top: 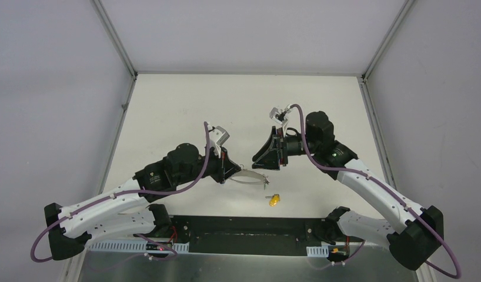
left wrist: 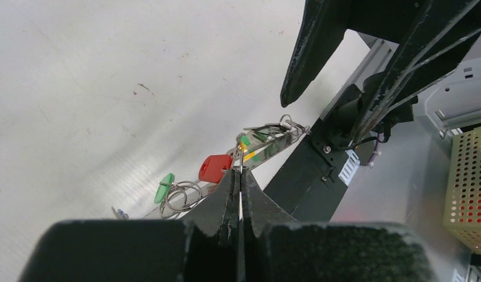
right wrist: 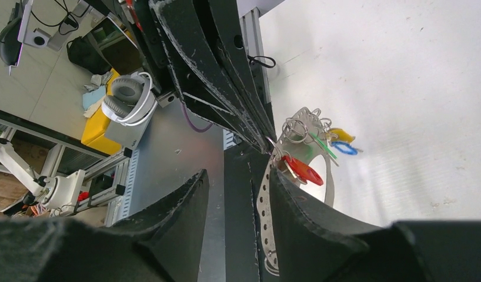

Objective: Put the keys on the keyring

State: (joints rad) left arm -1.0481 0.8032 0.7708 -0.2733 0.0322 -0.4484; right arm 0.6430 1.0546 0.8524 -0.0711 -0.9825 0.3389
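Note:
My left gripper (top: 226,170) is shut on the thin grey keyring (top: 248,177) and holds it well above the table. In the left wrist view the closed fingertips (left wrist: 241,176) pinch the band's edge (left wrist: 279,138). A red-headed key (left wrist: 214,167), a green-headed key (left wrist: 165,187) and small wire rings (left wrist: 179,197) hang on it. My right gripper (top: 270,155) is open beside the ring. In the right wrist view (right wrist: 238,176) the perforated band (right wrist: 264,202) stands between the jaws, close to the right finger (right wrist: 303,217), with the red key (right wrist: 303,170) beyond. A yellow-headed key (top: 274,200) lies loose on the table.
The black base plate (top: 250,235) runs along the near edge between the arm bases. The enclosure's walls and frame posts (top: 123,94) bound the table. A yellow perforated basket (left wrist: 467,176) and headphones (right wrist: 129,97) sit off the table.

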